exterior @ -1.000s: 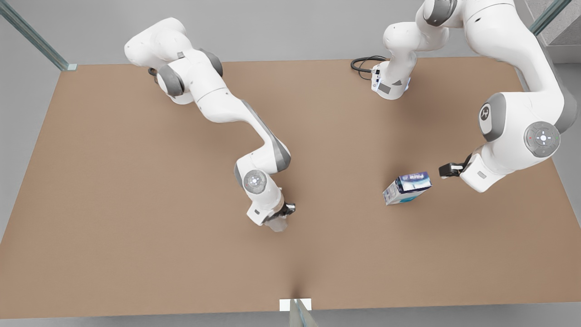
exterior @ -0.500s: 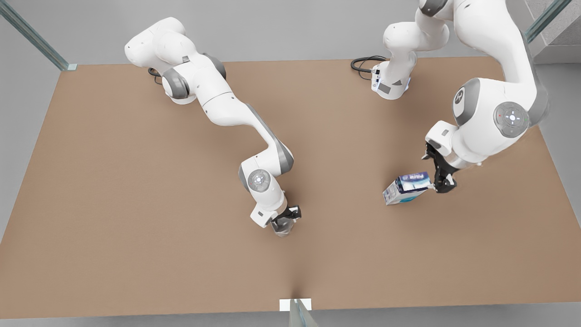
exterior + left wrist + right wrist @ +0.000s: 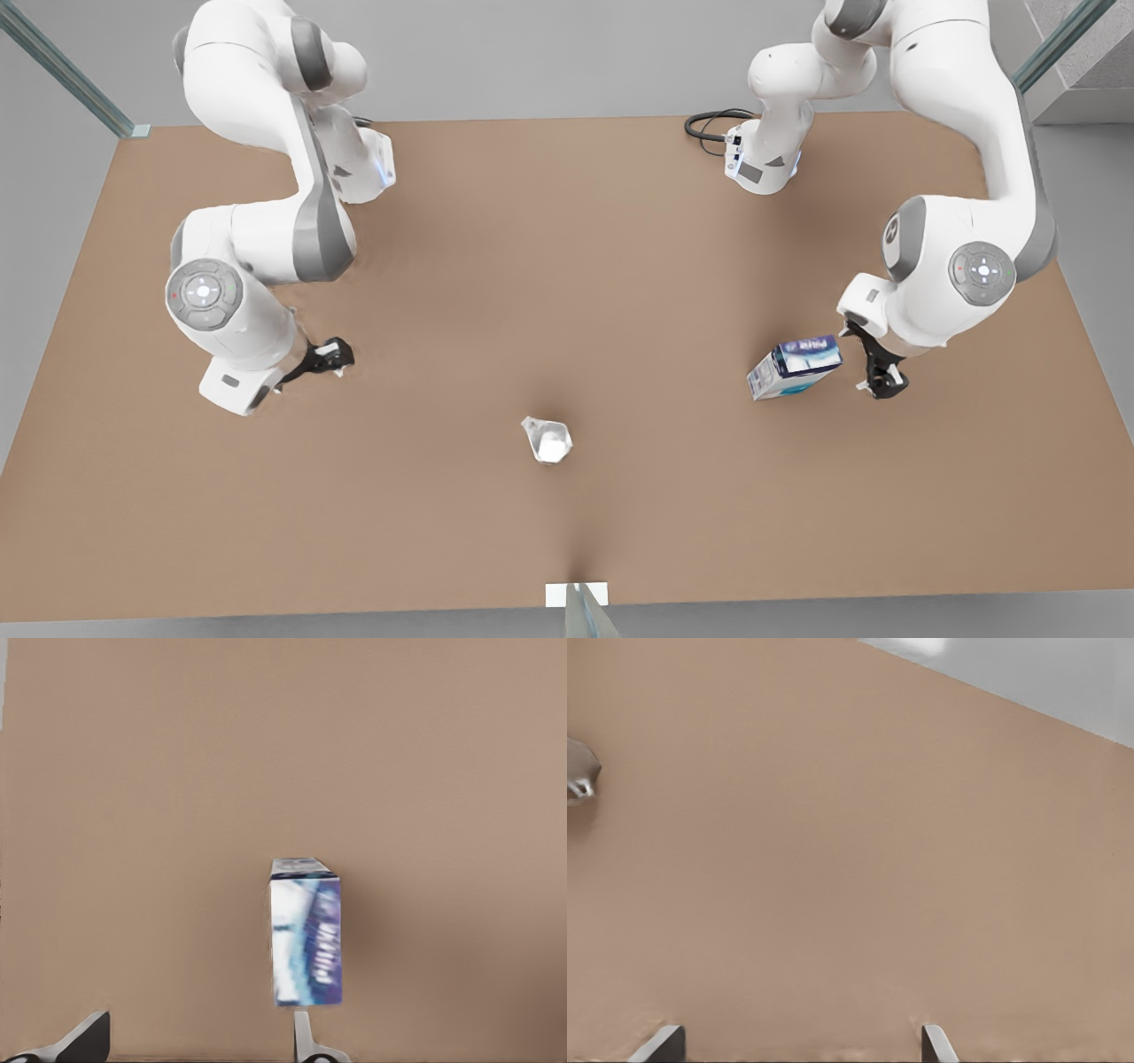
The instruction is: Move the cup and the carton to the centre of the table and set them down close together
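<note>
1. Right gripper [image 3: 330,357] has let go of the cup and backed off, fingers spread, empty.
2. Cup [image 3: 547,439] now sits alone mid-table [image 3: 567,266], so it's delivered.
3. Carton [image 3: 795,366] hasn't budged; left gripper [image 3: 877,372] hovers beside it, fingers apart.

Three cameras: one high up, two on the arms

The front view looks down from high above the big tan-brown table [image 3: 567,266], its near edge at the picture's bottom. The left wrist view sits low and close, facing the small blue and white box carton [image 3: 306,935], which the front view shares [image 3: 795,365]. The right wrist view faces bare tabletop.
</note>
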Robot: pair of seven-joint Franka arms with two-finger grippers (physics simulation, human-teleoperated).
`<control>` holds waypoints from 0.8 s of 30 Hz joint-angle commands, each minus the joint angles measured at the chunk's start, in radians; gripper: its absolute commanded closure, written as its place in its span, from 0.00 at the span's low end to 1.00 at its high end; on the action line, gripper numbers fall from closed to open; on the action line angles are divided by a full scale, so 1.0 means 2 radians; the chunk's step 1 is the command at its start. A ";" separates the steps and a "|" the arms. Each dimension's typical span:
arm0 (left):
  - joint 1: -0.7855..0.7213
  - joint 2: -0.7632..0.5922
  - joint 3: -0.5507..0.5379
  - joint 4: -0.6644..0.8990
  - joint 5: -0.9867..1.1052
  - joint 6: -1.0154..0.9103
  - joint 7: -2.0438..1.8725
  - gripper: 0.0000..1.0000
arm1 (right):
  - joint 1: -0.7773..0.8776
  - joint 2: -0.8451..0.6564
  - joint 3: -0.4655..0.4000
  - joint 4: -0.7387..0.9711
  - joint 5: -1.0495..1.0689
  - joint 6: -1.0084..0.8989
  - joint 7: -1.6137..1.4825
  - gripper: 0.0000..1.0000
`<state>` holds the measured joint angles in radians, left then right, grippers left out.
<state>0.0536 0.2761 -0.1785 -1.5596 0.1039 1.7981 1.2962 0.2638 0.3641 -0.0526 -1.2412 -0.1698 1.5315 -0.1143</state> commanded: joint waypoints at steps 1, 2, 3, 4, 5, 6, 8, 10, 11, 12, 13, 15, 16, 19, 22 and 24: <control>0.002 -0.002 0.000 -0.007 0.005 0.005 0.000 0.00 | -0.023 -0.017 0.016 -0.019 -0.009 0.000 0.001 0.00; 0.008 -0.002 0.000 -0.012 0.006 0.009 0.000 0.00 | -0.049 -0.070 0.018 -0.079 -0.010 0.012 0.029 0.00; 0.012 -0.003 0.000 -0.019 0.006 0.015 0.000 0.00 | -0.064 -0.097 0.019 -0.118 -0.009 0.024 0.039 0.00; 0.011 -0.003 0.000 -0.020 0.006 0.016 0.000 0.00 | -0.064 -0.096 0.019 -0.118 -0.009 0.023 0.052 0.00; 0.010 -0.009 0.000 -0.029 0.006 0.024 0.000 0.00 | -0.064 -0.095 0.019 -0.118 -0.009 0.020 0.056 0.00; 0.006 -0.015 -0.001 -0.034 0.006 0.027 0.000 0.00 | -0.063 -0.094 0.019 -0.118 -0.009 0.020 0.057 0.00; -0.008 -0.035 -0.003 -0.055 0.006 0.032 0.016 0.00 | -0.061 -0.093 0.019 -0.118 -0.009 0.018 0.072 0.00; -0.011 -0.050 -0.013 -0.071 0.004 0.033 0.038 0.00 | -0.062 -0.092 0.019 -0.116 -0.009 0.016 0.072 0.00; -0.011 -0.050 -0.013 -0.076 0.004 0.034 0.048 0.00 | -0.062 -0.092 0.019 -0.116 -0.009 0.016 0.072 0.00; -0.011 -0.050 -0.013 -0.080 0.004 0.035 0.048 0.00 | -0.063 -0.091 0.019 -0.116 -0.009 0.015 0.072 0.00; -0.011 -0.049 -0.013 -0.087 0.004 0.042 0.048 0.00 | -0.063 -0.091 0.019 -0.116 -0.009 0.015 0.072 0.00; -0.006 -0.044 -0.013 -0.088 0.003 0.042 0.048 0.00 | -0.063 -0.091 0.019 -0.116 -0.009 0.016 0.072 0.00; -0.005 -0.040 -0.013 -0.090 0.003 0.044 0.048 0.00 | -0.063 -0.090 0.019 -0.116 -0.009 0.016 0.072 0.00; 0.005 -0.038 -0.012 -0.112 0.003 0.066 0.042 0.00 | -0.063 -0.090 0.019 -0.116 -0.009 0.016 0.072 0.00; 0.008 -0.033 -0.011 -0.113 0.003 0.070 0.038 0.00 | -0.063 -0.090 0.019 -0.116 -0.009 0.016 0.073 0.00; 0.006 -0.034 -0.012 -0.126 0.003 0.085 0.038 0.00 | -0.063 -0.090 0.019 -0.116 -0.009 0.016 0.072 0.00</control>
<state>0.0608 0.2099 -0.2016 -1.8115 0.1093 1.9707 1.3714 0.1381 0.1841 -0.0153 -1.4742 -0.1872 1.5631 0.0307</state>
